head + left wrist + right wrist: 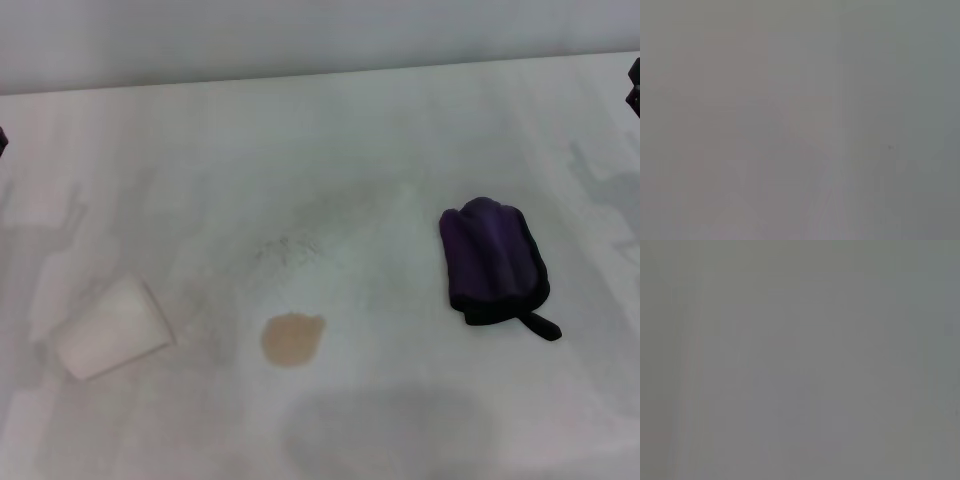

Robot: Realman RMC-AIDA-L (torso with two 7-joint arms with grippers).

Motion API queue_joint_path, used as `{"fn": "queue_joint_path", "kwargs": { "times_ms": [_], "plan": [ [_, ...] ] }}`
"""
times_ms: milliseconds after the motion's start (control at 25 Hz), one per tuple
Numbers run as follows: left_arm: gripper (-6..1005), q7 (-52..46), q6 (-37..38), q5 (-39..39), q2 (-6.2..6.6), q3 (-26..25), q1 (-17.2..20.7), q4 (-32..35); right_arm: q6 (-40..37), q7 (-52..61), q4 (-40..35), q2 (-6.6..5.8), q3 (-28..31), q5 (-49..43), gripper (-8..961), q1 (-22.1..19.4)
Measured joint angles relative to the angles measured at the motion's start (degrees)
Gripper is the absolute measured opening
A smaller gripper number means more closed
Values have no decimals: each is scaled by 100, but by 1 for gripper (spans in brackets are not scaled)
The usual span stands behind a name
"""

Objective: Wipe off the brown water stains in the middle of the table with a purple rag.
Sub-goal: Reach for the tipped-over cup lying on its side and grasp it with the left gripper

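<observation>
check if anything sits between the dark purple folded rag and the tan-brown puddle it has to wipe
Nothing visible does. The dark purple folded rag lies on the robot's right, the tan-brown puddle nearer the middle, with only bare white table between. The tipped white paper cup lies to the left of the puddle.

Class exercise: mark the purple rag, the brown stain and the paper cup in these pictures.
purple rag (pixel 492 258), head view, on the middle of its folded cloth.
brown stain (pixel 292 339), head view, on the puddle's centre.
paper cup (pixel 112 327), head view, on its side wall as it lies tipped over.
</observation>
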Motion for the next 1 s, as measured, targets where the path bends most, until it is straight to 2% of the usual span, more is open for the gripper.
{"fn": "queue_joint_path", "kwargs": {
  "times_ms": [440,1000],
  "plan": [
    [876,-17,-17,4,-8,0,-10,29,94,0,54,9,-6,-9,857,42],
    [876,-63,-14,3,-17,0,248,24,59,0,73,11,-6,-16,857,129]
  ]
}}
